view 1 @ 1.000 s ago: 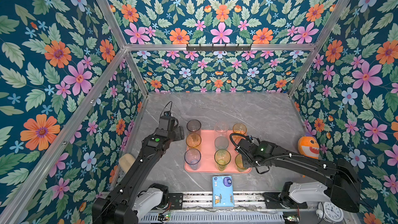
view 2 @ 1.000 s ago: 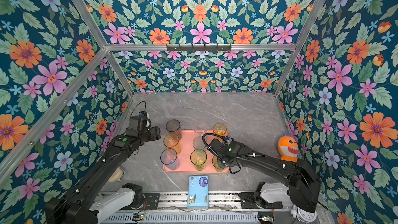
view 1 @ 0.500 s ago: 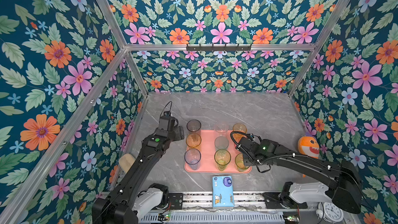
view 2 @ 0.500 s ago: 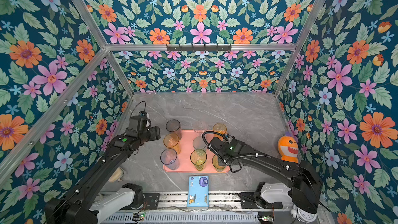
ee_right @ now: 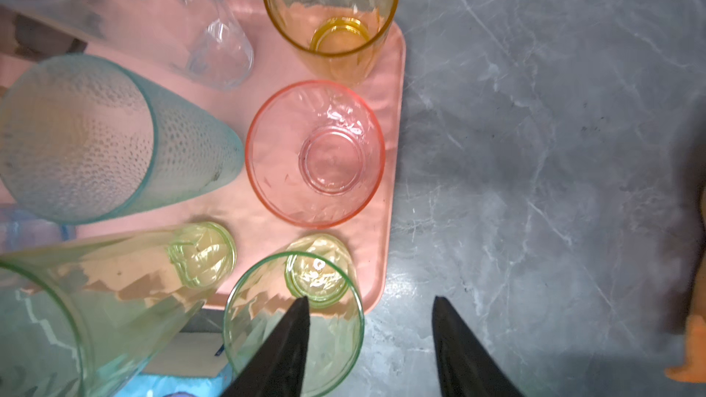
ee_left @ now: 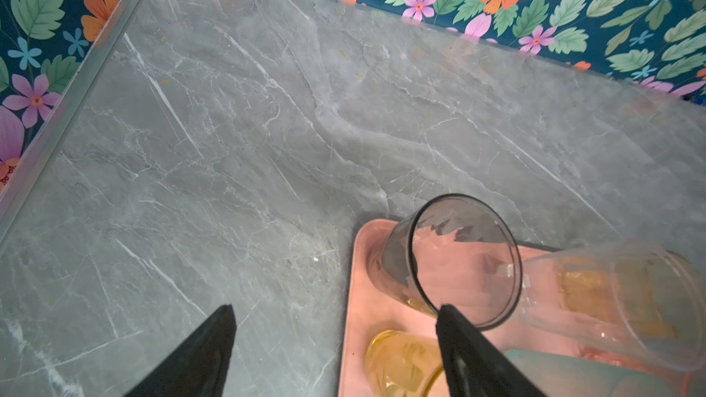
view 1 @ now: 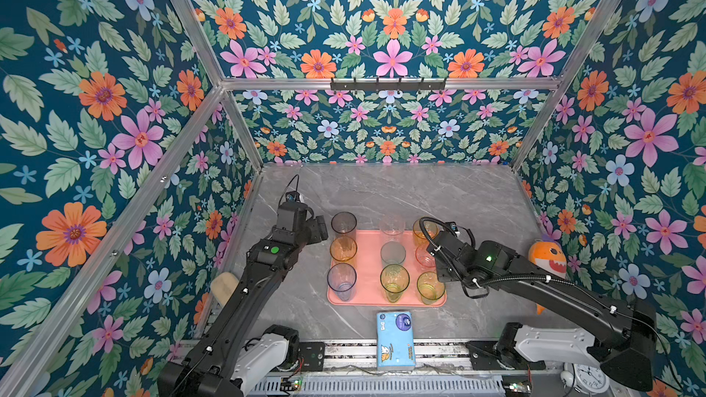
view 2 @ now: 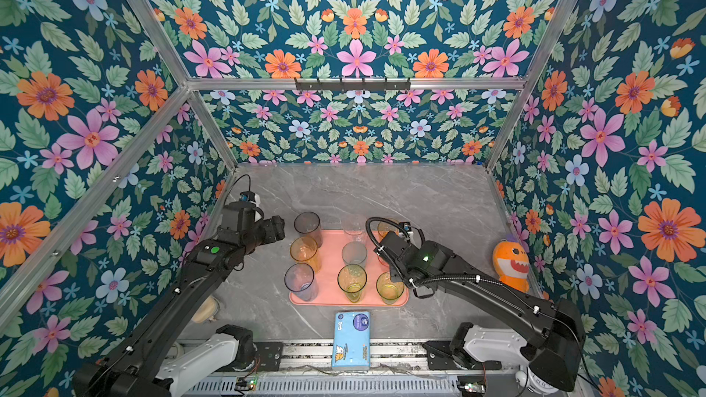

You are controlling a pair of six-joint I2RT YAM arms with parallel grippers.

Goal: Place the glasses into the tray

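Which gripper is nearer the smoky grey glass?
Left. The left gripper sits right beside the grey glass at the tray's far left corner, open. The right gripper is across the tray, by the green glass at its near right corner.

Both top views look from high above the near edge, down toward the far wall (view 1: 382, 127), covering the whole table (view 2: 344, 192). The left wrist camera sits close, angled down over the far left corner of the tray (ee_left: 353, 315). The right wrist camera looks almost straight down on its right half. All four views share the tray.
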